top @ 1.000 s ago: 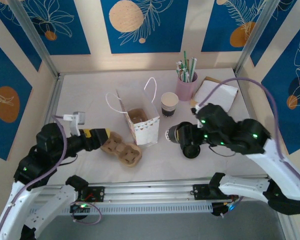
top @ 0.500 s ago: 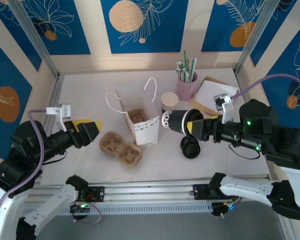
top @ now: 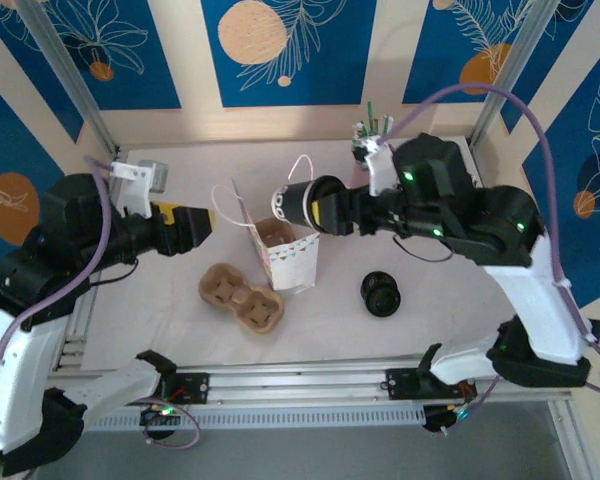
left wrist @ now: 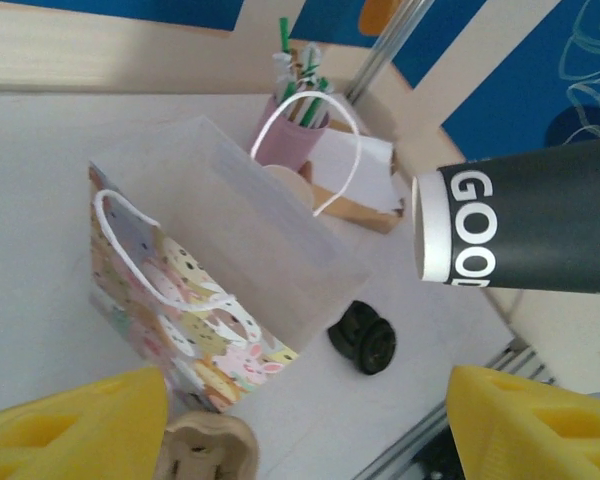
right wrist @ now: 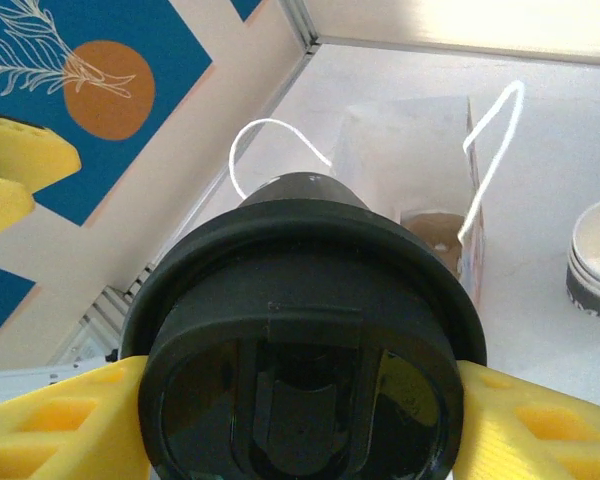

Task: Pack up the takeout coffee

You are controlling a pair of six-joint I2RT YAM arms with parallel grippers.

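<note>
**A:** Holding the takeout coffee [top: 292, 205] on its side above the paper bag [top: 285, 262], your right gripper [top: 318, 213] is clamped around it, with the lid facing the wrist.

**B:** And the left gripper [top: 192, 224]?

**A:** Jaws apart, empty, near the bag's handle. You're mid-transfer: turn the coffee upright, then lower it in. Something brown sits inside, possibly 1 carrier, but I can't tell.

One lidded cup [top: 292, 205] sits in the right gripper [top: 318, 212], with one bag [top: 290, 262] just below it, two carriers [top: 242, 297], two loose lids [top: 381, 294], one cup stack [right wrist: 598, 262] and one straw holder [left wrist: 298, 135] beyond.
</note>
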